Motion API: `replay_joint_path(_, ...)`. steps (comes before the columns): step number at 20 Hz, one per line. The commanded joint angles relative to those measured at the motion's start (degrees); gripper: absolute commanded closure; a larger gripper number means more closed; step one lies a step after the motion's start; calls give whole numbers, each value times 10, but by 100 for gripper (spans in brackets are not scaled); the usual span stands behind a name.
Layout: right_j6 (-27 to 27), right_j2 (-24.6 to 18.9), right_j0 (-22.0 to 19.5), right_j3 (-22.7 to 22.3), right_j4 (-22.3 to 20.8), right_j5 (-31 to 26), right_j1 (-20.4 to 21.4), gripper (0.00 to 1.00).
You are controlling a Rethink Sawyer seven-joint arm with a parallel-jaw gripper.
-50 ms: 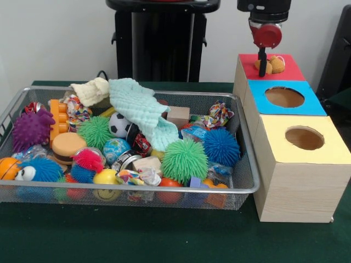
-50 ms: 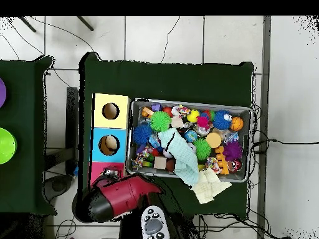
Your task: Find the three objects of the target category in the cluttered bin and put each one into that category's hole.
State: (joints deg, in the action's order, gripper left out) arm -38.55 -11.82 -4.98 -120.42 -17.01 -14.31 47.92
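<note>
Over the red-topped box (image 1: 271, 67), the farthest of three wooden boxes beside the bin, the gripper (image 1: 262, 67) hangs from the arm's red wrist. A dark finger reaches down in front of a small tan plush object (image 1: 276, 64) that sits at the red box's hole. I cannot tell whether the fingers are closed on the plush or already parted from it; contact is hidden in both views.

Progress, as a judgement: one target-category item looks to be at or just entering the red hole. Whether other items already lie inside that box cannot be seen. So between zero and two deliveries may remain; at least the current drop is not confirmed finished.

Counts:
- Boxes with holes: three — red, blue (image 1: 285, 97), yellow (image 1: 305, 138). Blue and yellow holes show empty interiors as far as visible.
- Wire bin (image 1: 244, 189): one, still heavily loaded.
- Spiky rubber balls: two green (image 1: 184, 160), two blue (image 1: 221, 146), one purple (image 1: 30, 129), one pink-and-blue (image 1: 86, 164).
- Cloths: one pale green (image 1: 143, 112) draped across the pile, one cream (image 1: 92, 90) at the far rim.
- Wooden blocks: two visible (image 1: 178, 116).
- One soccer ball (image 1: 118, 124), one globe ball (image 1: 116, 149), one toy burger (image 1: 68, 147).

No further tan plush shows on the pile's surface; any remaining ones may lie under the cloths.
</note>
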Motion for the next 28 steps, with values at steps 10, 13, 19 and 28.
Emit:
replay_joint_path(10, -65, 32, -41, 24, -18, -121, 9, 0)
replay_joint_path(13, -53, 23, -51, 13, -10, -145, 31, 0)
replay_joint_path(19, -25, -16, -84, -12, 22, -222, 97, 0)
replay_joint_path(28, -122, 12, -40, -7, -27, -144, 39, 0)
